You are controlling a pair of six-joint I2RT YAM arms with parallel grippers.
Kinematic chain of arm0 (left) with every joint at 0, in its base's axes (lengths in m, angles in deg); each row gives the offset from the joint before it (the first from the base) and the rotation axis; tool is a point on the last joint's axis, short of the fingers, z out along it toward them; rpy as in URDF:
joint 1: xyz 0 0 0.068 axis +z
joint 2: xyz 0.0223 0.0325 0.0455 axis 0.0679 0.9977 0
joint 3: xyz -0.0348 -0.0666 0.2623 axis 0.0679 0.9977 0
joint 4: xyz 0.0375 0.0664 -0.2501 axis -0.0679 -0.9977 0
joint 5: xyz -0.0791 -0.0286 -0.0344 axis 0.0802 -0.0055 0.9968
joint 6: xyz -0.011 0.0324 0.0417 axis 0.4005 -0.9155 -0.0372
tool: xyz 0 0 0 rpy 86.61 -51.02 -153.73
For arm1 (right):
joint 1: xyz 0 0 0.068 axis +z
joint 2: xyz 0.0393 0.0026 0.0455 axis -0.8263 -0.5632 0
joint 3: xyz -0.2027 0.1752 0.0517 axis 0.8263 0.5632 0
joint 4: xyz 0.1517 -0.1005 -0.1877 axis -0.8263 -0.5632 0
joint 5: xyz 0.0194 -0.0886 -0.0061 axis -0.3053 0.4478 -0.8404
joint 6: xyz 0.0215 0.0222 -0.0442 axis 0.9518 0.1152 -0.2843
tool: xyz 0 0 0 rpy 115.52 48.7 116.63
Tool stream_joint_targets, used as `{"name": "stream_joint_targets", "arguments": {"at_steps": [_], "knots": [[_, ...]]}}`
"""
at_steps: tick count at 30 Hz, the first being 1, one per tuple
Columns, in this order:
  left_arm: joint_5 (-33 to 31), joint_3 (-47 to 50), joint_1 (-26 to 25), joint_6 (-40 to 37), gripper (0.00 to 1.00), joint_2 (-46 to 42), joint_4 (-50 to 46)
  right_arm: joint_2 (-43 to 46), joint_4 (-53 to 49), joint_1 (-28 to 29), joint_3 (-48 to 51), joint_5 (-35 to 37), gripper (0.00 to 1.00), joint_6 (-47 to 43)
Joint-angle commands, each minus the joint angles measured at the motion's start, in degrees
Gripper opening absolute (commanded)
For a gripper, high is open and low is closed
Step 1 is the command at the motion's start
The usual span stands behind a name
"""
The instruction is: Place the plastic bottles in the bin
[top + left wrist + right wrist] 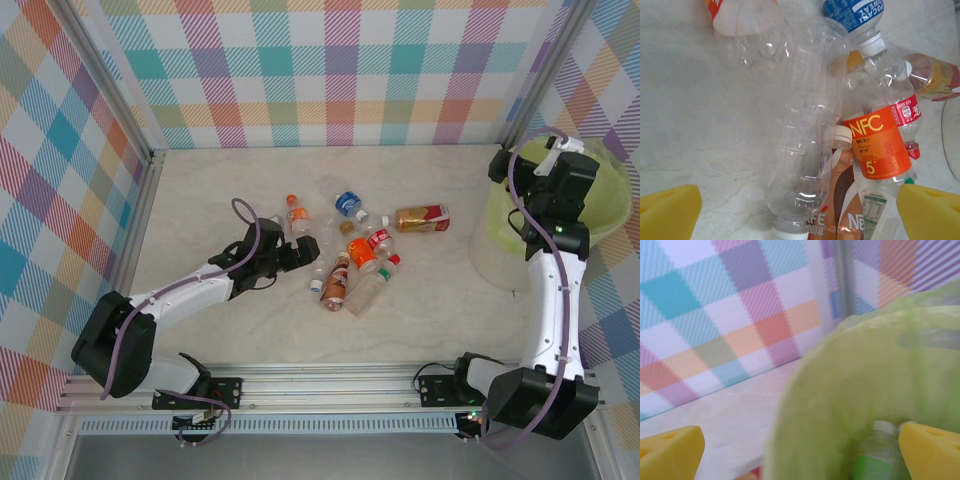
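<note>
Several plastic bottles lie heaped mid-table. My left gripper sits at the pile's left edge. It is open, and a clear label-less bottle lies lengthwise between its yellow fingertips, cap toward the wrist. Beside that bottle are an orange NFC bottle, a brown coffee bottle and a blue-labelled one. My right gripper hangs open over the lime-green bin with nothing between its pads. In the right wrist view a green-labelled bottle lies inside the bin.
A red-and-brown bottle lies apart toward the bin, and an orange-capped one sits at the pile's far left. Checked walls enclose the table on three sides. A metal rail runs along the near edge.
</note>
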Motion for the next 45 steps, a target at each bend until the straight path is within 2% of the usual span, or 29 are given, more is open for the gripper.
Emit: {"name": "stream_joint_targets", "arguments": {"at_steps": [1, 4, 11, 16, 18, 22, 28, 31, 33, 35, 39, 42, 45], "knots": [[3.34, 0.59, 0.45, 3.13, 1.00, 0.30, -0.82, 1.30, 2.48, 3.39, 1.29, -11.85, 1.00, 4.33], [4.26, 0.41, 0.45, 3.78, 1.00, -0.31, -2.92, 0.27, 1.21, 8.75, 1.24, -13.60, 1.00, 2.29], [3.97, 3.88, 0.36, 9.47, 1.00, -5.45, -0.60, -5.00, -1.15, 20.41, 2.20, -7.55, 1.00, -3.65], [-0.14, 5.36, 0.36, 8.42, 1.00, -8.54, -1.49, -11.24, -3.57, 23.73, 2.47, -2.63, 1.00, -3.91], [-0.97, 6.02, 0.37, 8.42, 1.00, -9.10, -1.23, -14.39, -5.48, 24.18, 1.72, 1.31, 1.00, -1.28], [-0.87, 6.16, 0.36, 8.11, 1.00, -8.44, -1.25, -20.59, -9.34, 24.31, 0.10, 5.02, 1.00, 10.54], [-1.11, 4.95, 0.36, 7.64, 1.00, -6.75, -1.52, -24.14, -2.77, 25.19, 6.19, 10.85, 1.00, 34.04], [-1.50, 4.72, 0.36, 7.52, 1.00, -6.72, -1.75, -26.69, -3.71, 25.33, 4.16, 13.00, 1.00, 44.50], [-2.19, 5.08, 0.36, 7.98, 1.00, -7.06, -1.98, -29.75, -8.89, 25.89, 0.46, 14.47, 1.00, 54.14], [-3.24, 5.76, 0.36, 9.85, 1.00, -7.38, -2.28, -32.33, -11.67, 26.32, -1.99, 13.41, 1.00, 61.05], [-5.17, 9.23, 0.36, 14.06, 1.00, -9.28, 0.19, -36.61, -9.08, 26.63, -2.72, 12.55, 1.00, 74.51], [-7.17, 11.39, 0.36, 15.98, 1.00, -11.39, 0.36, -42.60, -12.14, 26.39, -6.40, 12.93, 0.98, 82.09], [-9.33, 13.27, 0.40, 18.13, 1.00, -14.47, 0.08, -48.75, -17.00, 26.35, -13.69, 13.03, 0.97, 82.91]]}}
